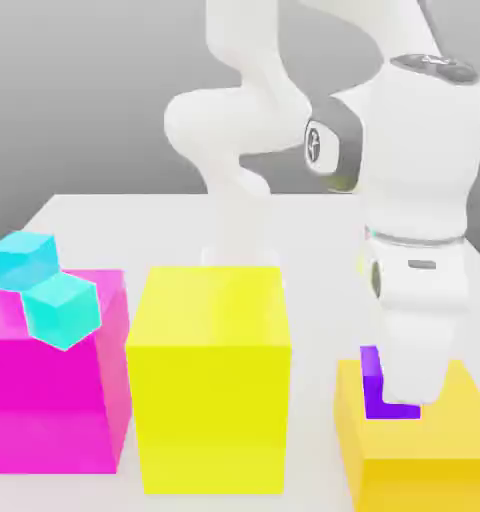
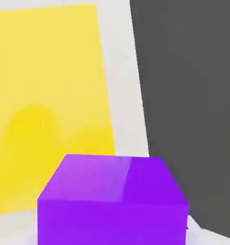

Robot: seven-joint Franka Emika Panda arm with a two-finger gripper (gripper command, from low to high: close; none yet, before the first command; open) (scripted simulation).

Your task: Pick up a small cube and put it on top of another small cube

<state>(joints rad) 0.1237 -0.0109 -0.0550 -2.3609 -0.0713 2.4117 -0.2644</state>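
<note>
The white Franka arm [image 1: 284, 120] filled the upper middle and right of the exterior view, its thick last segment reaching straight down at the right side of the frame. Below it lay the pale grey-white tabletop [image 1: 134, 215]. A large solid yellow block [image 1: 209, 380] stood at the centre of the lower half, and a large translucent magenta block [image 1: 44, 400] of similar size stood just beside it at the lower left. A lower orange-yellow block [image 1: 414, 450] occupied the lower right corner. Two small cyan cubes [image 1: 46, 285] sat on top of the magenta block at the left of the frame, one resting tilted against the other.

The small solid purple cube [image 1: 379, 390] was held in the air near the orange-yellow block, at the lower right of the exterior view, partly covered by the arm's hand. In the hand view the same purple cube [image 2: 112, 201] filled the lower centre, close to the camera, with a yellow surface [image 2: 45, 95] across the upper left. The gripper [image 1: 409, 395] was closed around the purple cube, its fingers hidden behind the hand's white body.
</note>
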